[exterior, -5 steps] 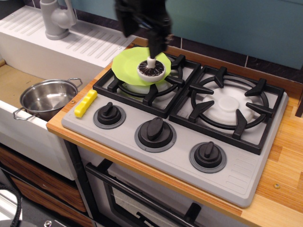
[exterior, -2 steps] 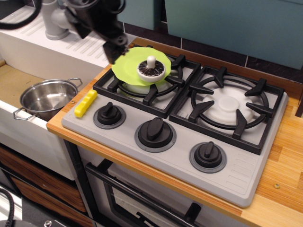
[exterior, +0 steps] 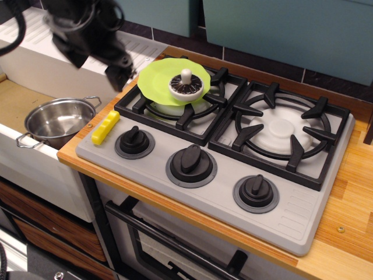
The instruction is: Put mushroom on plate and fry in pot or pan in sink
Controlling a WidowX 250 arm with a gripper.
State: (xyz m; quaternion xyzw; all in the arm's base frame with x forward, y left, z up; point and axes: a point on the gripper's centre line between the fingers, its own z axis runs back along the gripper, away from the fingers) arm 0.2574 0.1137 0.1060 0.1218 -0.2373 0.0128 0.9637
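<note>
The mushroom [exterior: 186, 86] sits gills-up, stem pointing up, on the lime-green plate [exterior: 156, 81], which rests on the left burner grate. The yellow fry [exterior: 105, 126] lies on the grey stove's front left corner, next to the left knob. The steel pot [exterior: 57, 121] stands empty in the sink [exterior: 13, 104] at the left. My gripper [exterior: 118, 73] is a blurred dark mass above the sink's right edge, left of the plate and above the fry. It holds nothing, and its jaws are too blurred to read.
The stove has a second burner grate [exterior: 284, 132] on the right and three black knobs [exterior: 191, 161] along the front. A white ribbed drainboard [exterior: 140, 51] lies behind the sink. The wooden counter [exterior: 355, 192] runs along the right side.
My gripper let go of the mushroom on the plate and swung left and down, from above the plate to over the sink's edge. The mushroom, fry and pot have not moved.
</note>
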